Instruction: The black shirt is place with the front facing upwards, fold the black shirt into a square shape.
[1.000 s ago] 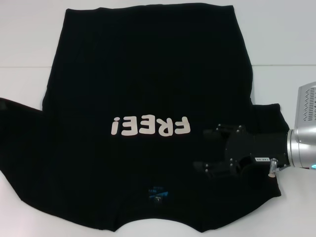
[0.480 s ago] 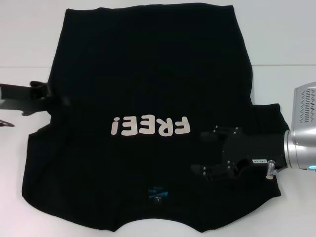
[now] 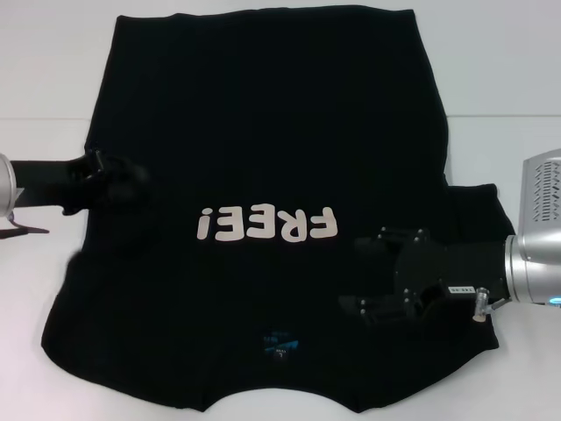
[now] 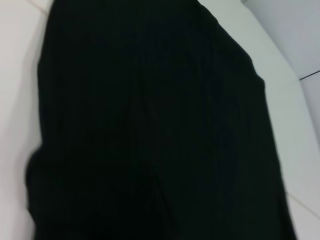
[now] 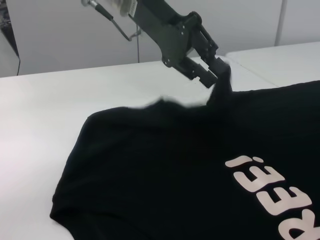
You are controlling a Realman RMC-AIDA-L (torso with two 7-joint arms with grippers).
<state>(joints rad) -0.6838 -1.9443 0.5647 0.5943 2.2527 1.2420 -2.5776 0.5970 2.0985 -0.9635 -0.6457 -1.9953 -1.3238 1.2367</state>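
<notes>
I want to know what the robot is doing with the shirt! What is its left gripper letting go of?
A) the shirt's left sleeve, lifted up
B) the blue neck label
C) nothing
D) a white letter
A: the left gripper is letting go of a bunch of the black shirt at its left sleeve, the fabric dropping from its fingers, as the right wrist view shows.

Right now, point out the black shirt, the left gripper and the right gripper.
black shirt (image 3: 263, 123): head view, on the plain fabric above the lettering.
left gripper (image 5: 212, 70): right wrist view, at the tips letting go of lifted shirt fabric.
right gripper (image 3: 359, 274): head view, midway between its spread fingertips, over the shirt.
</notes>
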